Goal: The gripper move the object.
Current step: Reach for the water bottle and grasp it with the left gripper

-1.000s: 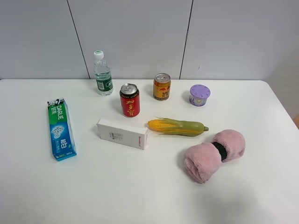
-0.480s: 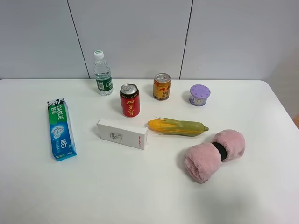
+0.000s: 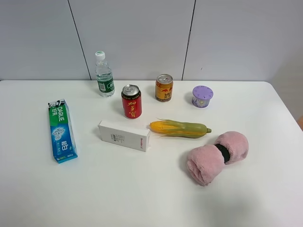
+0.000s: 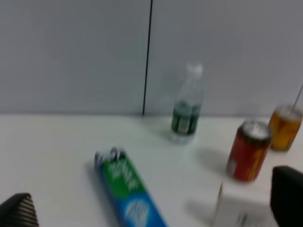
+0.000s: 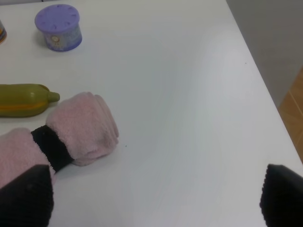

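Note:
The clear water bottle (image 3: 104,74) with white cap and dark green label stands upright at the back left of the white table (image 3: 142,198). It also shows, blurred, in the left wrist view (image 4: 187,106), far from the fingers. My left gripper (image 4: 151,208) is open and empty, with one dark fingertip (image 4: 19,210) at each side of its view. My right gripper (image 5: 154,196) is open and empty above the table's right part, beside the pink plush roll (image 5: 71,130). Neither gripper shows in the exterior high view.
A red can (image 3: 131,101) and a gold-orange can (image 3: 164,88) stand right of the bottle. A toothpaste box (image 3: 61,131), a white box (image 3: 124,135), a corn cob (image 3: 180,128), a purple-lidded tub (image 3: 202,96) and the plush roll (image 3: 217,157) lie around.

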`<state>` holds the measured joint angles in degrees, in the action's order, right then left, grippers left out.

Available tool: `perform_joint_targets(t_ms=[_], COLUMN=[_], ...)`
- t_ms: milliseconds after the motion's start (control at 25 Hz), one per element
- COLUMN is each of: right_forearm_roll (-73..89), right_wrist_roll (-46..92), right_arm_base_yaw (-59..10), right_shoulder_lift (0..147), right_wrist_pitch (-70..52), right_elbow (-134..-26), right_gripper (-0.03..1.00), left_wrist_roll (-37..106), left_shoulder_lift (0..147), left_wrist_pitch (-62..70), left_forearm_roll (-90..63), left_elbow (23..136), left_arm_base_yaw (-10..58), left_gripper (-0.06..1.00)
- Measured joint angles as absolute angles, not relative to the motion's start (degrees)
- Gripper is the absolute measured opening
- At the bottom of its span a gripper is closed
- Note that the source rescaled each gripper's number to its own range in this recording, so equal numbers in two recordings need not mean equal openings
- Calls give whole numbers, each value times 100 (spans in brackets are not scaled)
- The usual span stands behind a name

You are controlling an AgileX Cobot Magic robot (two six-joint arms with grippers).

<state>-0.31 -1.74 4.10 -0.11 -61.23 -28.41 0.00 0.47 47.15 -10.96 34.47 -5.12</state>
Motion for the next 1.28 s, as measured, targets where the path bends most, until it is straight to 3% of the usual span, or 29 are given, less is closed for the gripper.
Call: perform_joint_targets(t_ms=[800, 1120, 1280], right_forearm_roll=[-31, -31, -31], right_wrist_roll=[-174, -174, -174], right_arm_base_yaw=[410, 410, 410], right_shoulder_lift=[-11, -11, -11], right_wrist_pitch=[-6123, -6123, -6123], right_elbow=[-2841, -2841, -2841], right_gripper=[100, 100, 100], left_wrist_roll=[1654, 1123, 447], left_shoulder_lift=[3598, 4898, 5574], left_wrist_pitch=[1426, 536, -71], left_forearm_roll=[-2536, -1331, -538], left_elbow=[3554, 3554, 3554], left_arm_base_yaw=[-512, -463, 54], left_gripper=[100, 100, 100])
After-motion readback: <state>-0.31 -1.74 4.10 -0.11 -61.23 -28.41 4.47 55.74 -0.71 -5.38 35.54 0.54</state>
